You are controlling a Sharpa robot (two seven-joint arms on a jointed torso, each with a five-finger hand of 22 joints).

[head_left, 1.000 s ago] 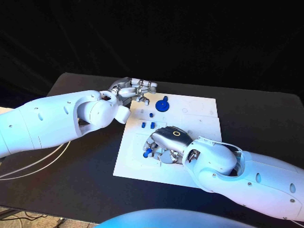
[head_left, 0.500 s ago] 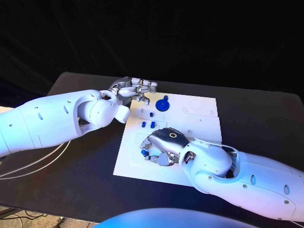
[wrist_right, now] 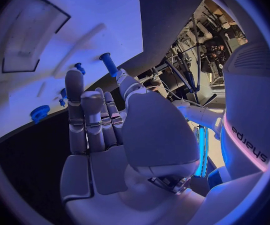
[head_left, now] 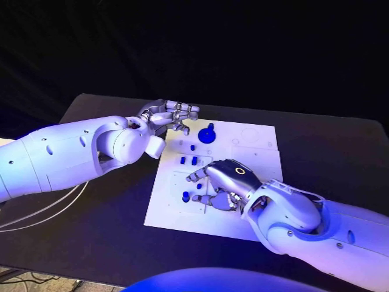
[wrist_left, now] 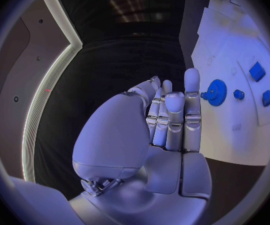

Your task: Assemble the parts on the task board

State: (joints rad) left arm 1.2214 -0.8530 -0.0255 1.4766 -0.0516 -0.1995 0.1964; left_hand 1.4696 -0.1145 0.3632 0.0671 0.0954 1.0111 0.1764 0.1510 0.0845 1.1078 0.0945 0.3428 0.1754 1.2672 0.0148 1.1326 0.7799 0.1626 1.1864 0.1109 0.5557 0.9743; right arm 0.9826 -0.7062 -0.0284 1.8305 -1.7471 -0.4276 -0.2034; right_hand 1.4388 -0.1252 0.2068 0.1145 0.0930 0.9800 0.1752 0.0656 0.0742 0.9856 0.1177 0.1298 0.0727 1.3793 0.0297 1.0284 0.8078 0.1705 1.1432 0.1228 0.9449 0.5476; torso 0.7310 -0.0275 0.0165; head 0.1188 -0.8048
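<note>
**Both hands over the board, nothing held**

The task board (head_left: 247,152) lay flat in the middle of the black desk (head_left: 335,152). A blue gear (head_left: 208,134) stood near its far edge, two small blue blocks (head_left: 188,160) lay closer to the middle, and a blue peg (head_left: 186,196) stood near the board's left side. My right hand (head_left: 222,185) hovered over the near half of the board, just beside the peg, its fingers (wrist_right: 91,115) apart and holding nothing. My left hand (head_left: 166,117) sat at the board's far left corner, near the gear; its fingers (wrist_left: 172,115) lay side by side, mostly straight, around no part.
</note>
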